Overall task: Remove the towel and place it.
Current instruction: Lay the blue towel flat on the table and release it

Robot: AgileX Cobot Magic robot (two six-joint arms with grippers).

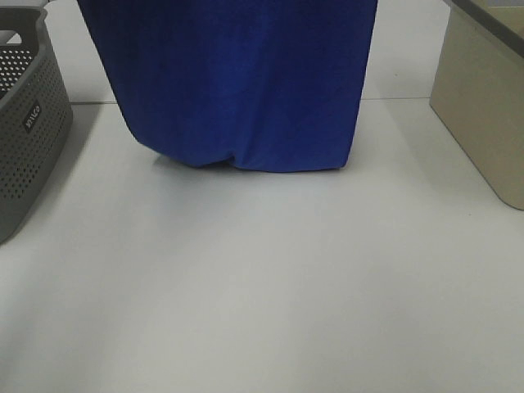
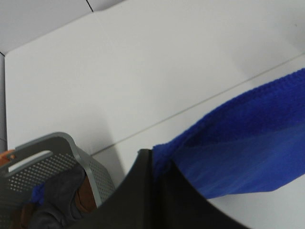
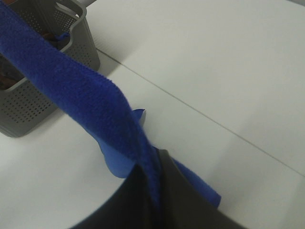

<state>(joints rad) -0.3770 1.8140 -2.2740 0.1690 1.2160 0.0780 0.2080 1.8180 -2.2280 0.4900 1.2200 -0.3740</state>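
left claw (image 2: pixel 152 164): clamped on one towel (image 1: pixel 237 82) end
right claw (image 3: pixel 151 179): clamped on the other
towel: stretched between them, hem near desk (image 1: pixel 262 286)

White tabletop (image 1: pixel 262 286), matte, w/ a thin seam (image 1: pixel 393 99) running across it toward the far side. Grey perforated basket (image 1: pixel 29 131) stands on it at the left edge of the exterior view, partly cut off by the frame. Beige bin (image 1: pixel 479 106) stands at the right edge, also cropped, well apart from the basket. Between them, the blue towel (image 1: pixel 237 82) hangs down w/ its bottom edge possibly just resting on the surface; contact isn't clear. Front half of the table is bare white.
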